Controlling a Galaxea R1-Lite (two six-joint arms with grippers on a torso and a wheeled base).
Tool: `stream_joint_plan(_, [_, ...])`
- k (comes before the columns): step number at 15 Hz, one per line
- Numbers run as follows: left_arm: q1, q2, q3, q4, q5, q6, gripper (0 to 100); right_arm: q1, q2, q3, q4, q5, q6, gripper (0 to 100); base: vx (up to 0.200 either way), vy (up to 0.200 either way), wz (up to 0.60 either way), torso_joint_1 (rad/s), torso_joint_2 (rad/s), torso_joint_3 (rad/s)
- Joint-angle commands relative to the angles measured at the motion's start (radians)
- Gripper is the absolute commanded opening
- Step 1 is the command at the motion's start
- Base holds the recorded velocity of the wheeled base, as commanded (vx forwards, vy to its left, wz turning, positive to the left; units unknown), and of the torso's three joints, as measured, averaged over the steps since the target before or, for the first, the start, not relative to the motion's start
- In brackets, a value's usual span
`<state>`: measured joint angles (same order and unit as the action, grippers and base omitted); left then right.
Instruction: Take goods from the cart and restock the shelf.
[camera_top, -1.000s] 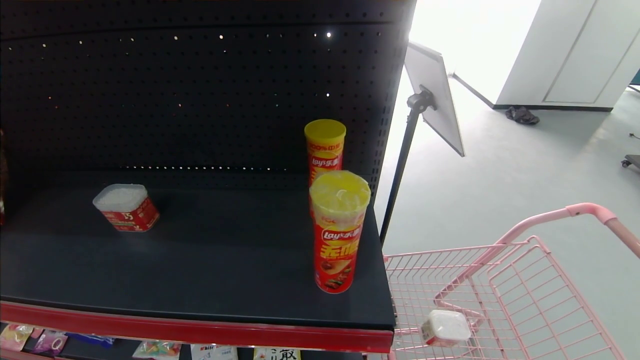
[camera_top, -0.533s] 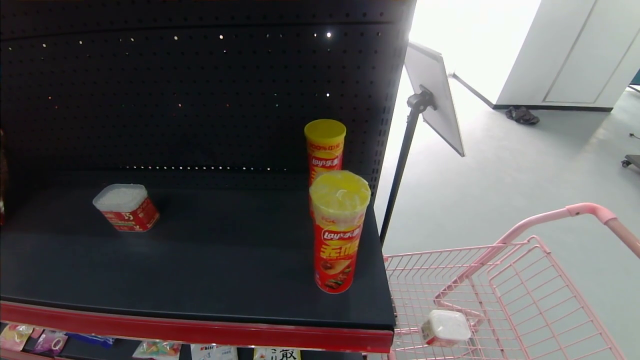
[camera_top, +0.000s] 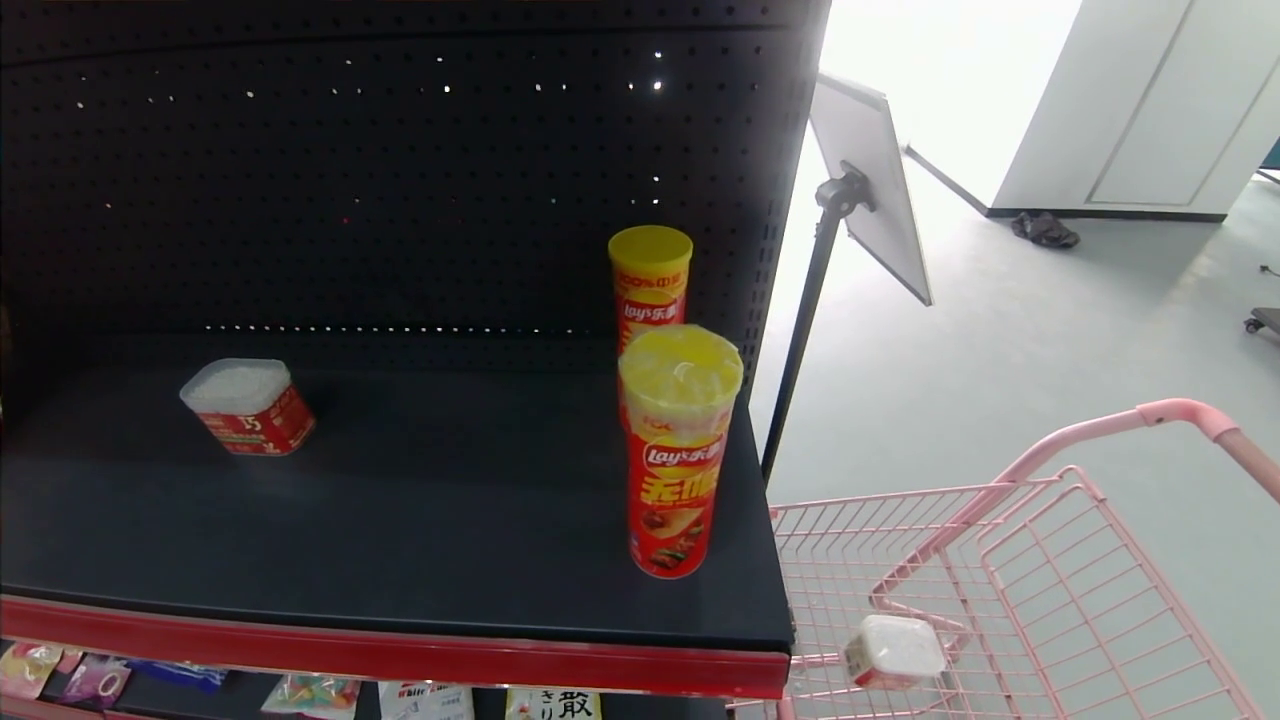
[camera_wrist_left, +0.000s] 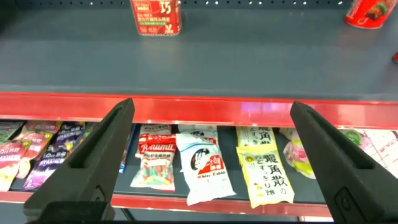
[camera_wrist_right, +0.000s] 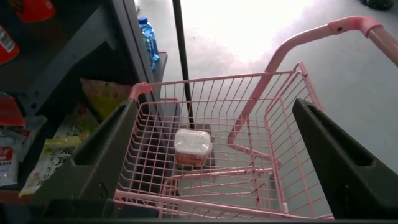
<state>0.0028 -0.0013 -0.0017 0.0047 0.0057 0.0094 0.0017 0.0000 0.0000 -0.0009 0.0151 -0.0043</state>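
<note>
A pink wire cart (camera_top: 1170, 410) stands to the right of the black shelf (camera_top: 400, 520). One small white-lidded red tub (camera_top: 893, 650) lies on the cart's floor. A matching tub (camera_top: 245, 405) sits at the shelf's left. Two tall red-and-yellow chip cans stand upright at the shelf's right end, one near the front (camera_top: 678, 450) and one behind it (camera_top: 650, 285). My left gripper (camera_wrist_left: 211, 106) is open, level with the shelf's red front edge (camera_wrist_left: 199, 111). Above the cart (camera_wrist_right: 205, 93), my right gripper (camera_wrist_right: 214, 102) is also open, and the tub (camera_wrist_right: 192, 146) lies below it.
A white sign board on a black pole (camera_top: 865, 190) stands just right of the shelf, behind the cart. Snack packets (camera_wrist_left: 205, 165) lie in the tier under the shelf. A water bottle (camera_wrist_right: 148, 40) stands on a low ledge by the pole.
The whole head picture has shifted a little, with everything slightly higher in view, so the camera moved. The goods keep their places on the shelf and in the cart.
</note>
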Motion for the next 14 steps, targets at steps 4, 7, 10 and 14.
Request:
stream_joint_plan(4, [0.0, 0.001, 0.0, 0.0, 0.0, 0.0, 100, 0.0, 0.0, 0.0, -0.001, 0.0, 0.0, 100, 0.0, 0.0, 0.0, -0.149, 0.34, 0.183])
stream_joint_plan(7, [0.0, 0.001, 0.0, 0.0, 0.0, 0.0, 100, 0.0, 0.0, 0.0, -0.001, 0.0, 0.001, 100, 0.0, 0.0, 0.0, -0.155, 0.35, 0.193])
stream_joint_plan(10, [0.0, 0.001, 0.0, 0.0, 0.0, 0.0, 100, 0.0, 0.0, 0.0, 0.001, 0.0, 0.001, 100, 0.0, 0.0, 0.0, -0.152, 0.35, 0.198])
stream_joint_plan(14, [0.0, 0.001, 0.0, 0.0, 0.0, 0.0, 100, 0.0, 0.0, 0.0, -0.001, 0.0, 0.001, 100, 0.0, 0.0, 0.0, -0.152, 0.36, 0.206])
